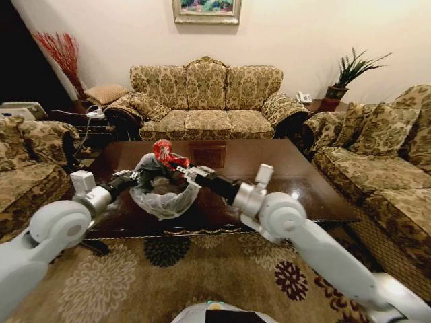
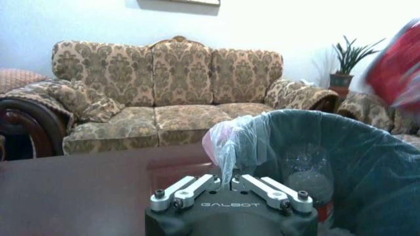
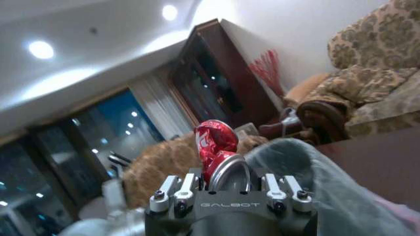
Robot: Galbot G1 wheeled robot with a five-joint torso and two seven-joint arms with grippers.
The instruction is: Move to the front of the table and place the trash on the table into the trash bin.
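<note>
Red metal is showing at the tip of the right gripper [image 1: 180, 168]: its fingers are pinching a crushed red can [image 1: 163, 153], which is standing up above the far rim of the trash bin [image 1: 163, 198]. The bin — a dark round bucket with a whitish plastic liner [image 1: 156, 204] puffing over its edge — is sitting on the near part of the dark glossy table [image 1: 296, 175], between the two arms. In the right wrist view the can [image 3: 217, 145] is sticking up between the closed-in fingers, with the grey liner edge [image 3: 308, 172] just beside it. The left gripper [image 1: 131, 176] is reaching in at the bin's left rim; its fingers are gathered on a fold of the liner [image 2: 229, 142], and in that view a clear bottle [image 2: 305, 169] is already lying inside the bin. The risk, as I judge it: the can is hanging over the rim rather than the middle of the opening, so letting go here could be dropping it onto the table behind the bin — and the crushed can may be catching on the puffed liner.
</note>
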